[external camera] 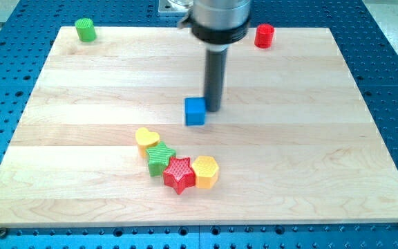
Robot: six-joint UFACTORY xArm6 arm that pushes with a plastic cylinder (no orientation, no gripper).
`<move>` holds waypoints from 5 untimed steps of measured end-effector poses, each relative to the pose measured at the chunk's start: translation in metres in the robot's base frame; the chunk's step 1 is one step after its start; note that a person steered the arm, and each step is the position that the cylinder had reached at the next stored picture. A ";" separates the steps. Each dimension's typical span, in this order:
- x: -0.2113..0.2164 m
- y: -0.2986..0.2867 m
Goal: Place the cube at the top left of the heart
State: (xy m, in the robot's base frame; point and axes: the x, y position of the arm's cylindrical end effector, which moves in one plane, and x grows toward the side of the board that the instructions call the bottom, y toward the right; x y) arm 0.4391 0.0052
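Tip [213,109]: bare rod, holds nothing, touching cube's right edge.
Cube [195,111]: blue, centre frame.
Heart [146,137]: yellow, lower left of cube, apart.
Containers: none seen.

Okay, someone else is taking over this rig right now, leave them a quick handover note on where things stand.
My tip sits just right of the blue cube, at its upper corner, seemingly touching.
The yellow heart lies below and left of the cube, clustered with a green block, red star and yellow hexagon.
Not done: the cube is upper right of the heart.
Left: push it leftward to the heart's top left.
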 end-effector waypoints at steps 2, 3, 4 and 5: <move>0.027 -0.031; 0.027 -0.082; 0.026 -0.092; 0.023 -0.117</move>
State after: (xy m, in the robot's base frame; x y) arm 0.4618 -0.1119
